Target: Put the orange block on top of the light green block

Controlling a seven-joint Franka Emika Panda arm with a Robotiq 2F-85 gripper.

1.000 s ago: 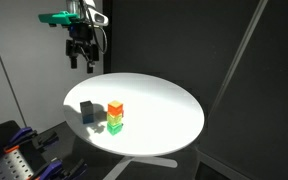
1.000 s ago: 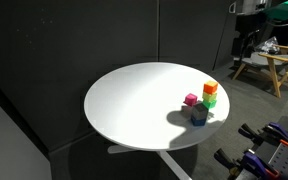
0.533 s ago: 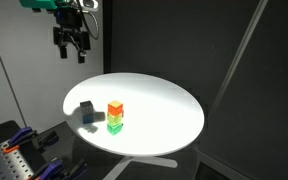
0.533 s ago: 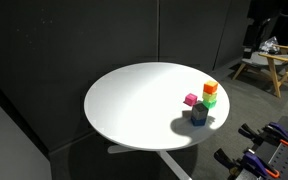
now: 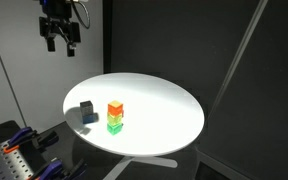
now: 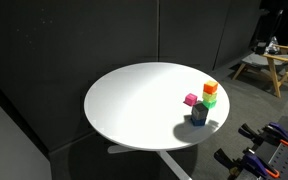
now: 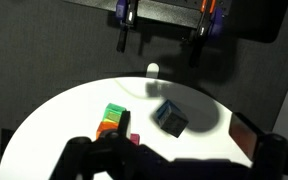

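Note:
The orange block (image 5: pixel 115 108) sits on top of the light green block (image 5: pixel 115 125) near the front of the round white table (image 5: pixel 164 105). The stack also shows in an exterior view, orange block (image 6: pixel 211 89) on light green block (image 6: pixel 210 101), and in the wrist view, where the orange block (image 7: pixel 106 129) adjoins the light green block (image 7: pixel 114 113). My gripper (image 5: pixel 59 40) hangs high above and beyond the table's edge, far from the stack. In the wrist view its fingers (image 7: pixel 159 40) are spread apart and empty.
A dark grey cube (image 5: pixel 86 112) lies on a blue one beside the stack; it also shows in the wrist view (image 7: pixel 170 118). A small pink piece (image 6: pixel 191 100) lies next to the stack. Dark curtains surround the table. A wooden armchair (image 6: pixel 269 65) stands at the side.
My gripper has risen and moved sideways away from the table. The blocks have not moved.

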